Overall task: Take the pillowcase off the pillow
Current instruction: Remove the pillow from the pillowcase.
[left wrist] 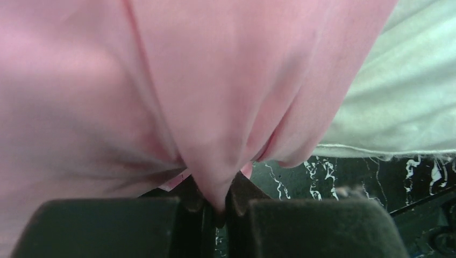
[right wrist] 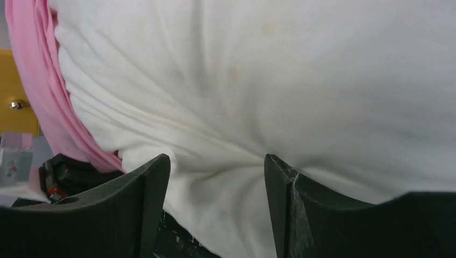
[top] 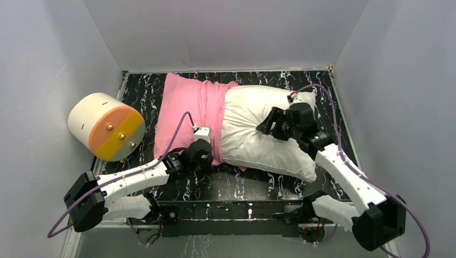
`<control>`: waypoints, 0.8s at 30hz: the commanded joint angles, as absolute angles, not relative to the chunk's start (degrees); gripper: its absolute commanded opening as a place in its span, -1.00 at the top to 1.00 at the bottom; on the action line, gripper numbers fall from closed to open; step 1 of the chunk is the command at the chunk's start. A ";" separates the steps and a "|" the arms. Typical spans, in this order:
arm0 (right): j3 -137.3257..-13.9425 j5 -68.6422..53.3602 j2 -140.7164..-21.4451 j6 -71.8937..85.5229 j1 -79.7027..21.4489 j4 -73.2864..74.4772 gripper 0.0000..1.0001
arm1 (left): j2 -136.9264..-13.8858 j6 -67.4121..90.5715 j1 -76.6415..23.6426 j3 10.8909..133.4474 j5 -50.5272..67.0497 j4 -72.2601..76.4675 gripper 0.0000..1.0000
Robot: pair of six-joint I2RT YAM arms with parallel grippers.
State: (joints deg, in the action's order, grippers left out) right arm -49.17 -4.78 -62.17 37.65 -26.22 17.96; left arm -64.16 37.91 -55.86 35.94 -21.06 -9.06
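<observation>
The pink pillowcase (top: 188, 115) covers the left end of the white pillow (top: 258, 134); the pillow's right part lies bare across the table. My left gripper (top: 201, 145) sits at the pillowcase's near edge. In the left wrist view this gripper (left wrist: 215, 201) is shut on a pinched fold of pink pillowcase (left wrist: 188, 80), with the pillow (left wrist: 408, 97) at the right. My right gripper (top: 271, 126) rests on top of the bare pillow. In its wrist view the right gripper (right wrist: 215, 166) stands open, with puckered pillow fabric (right wrist: 269, 80) bulging between the fingers and the pillowcase (right wrist: 43, 97) at the left.
A cream-and-orange cylinder (top: 106, 126) lies at the left edge beside the pillowcase. The black marbled table (top: 236, 183) shows in front of the pillow. Grey walls enclose the left, back and right sides. Purple cables run along both arms.
</observation>
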 commanded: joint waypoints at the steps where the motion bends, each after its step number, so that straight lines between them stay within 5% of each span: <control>1: -48.41 -10.74 -52.29 43.58 -25.20 27.95 -0.52 | -67.77 35.09 -55.61 40.71 -14.74 -11.23 1.00; 9: -39.15 -17.72 -36.08 57.77 -25.18 41.24 -0.52 | -69.67 36.46 -55.89 44.67 -11.41 -9.54 1.00; 16: -34.52 -4.63 -27.02 69.82 -25.21 45.46 -0.68 | -70.85 36.44 -56.47 47.27 -10.26 -9.53 1.00; 24: -21.58 5.79 -29.75 81.37 -25.14 13.65 -0.66 | -69.71 36.39 -57.29 47.94 -10.24 -10.39 1.00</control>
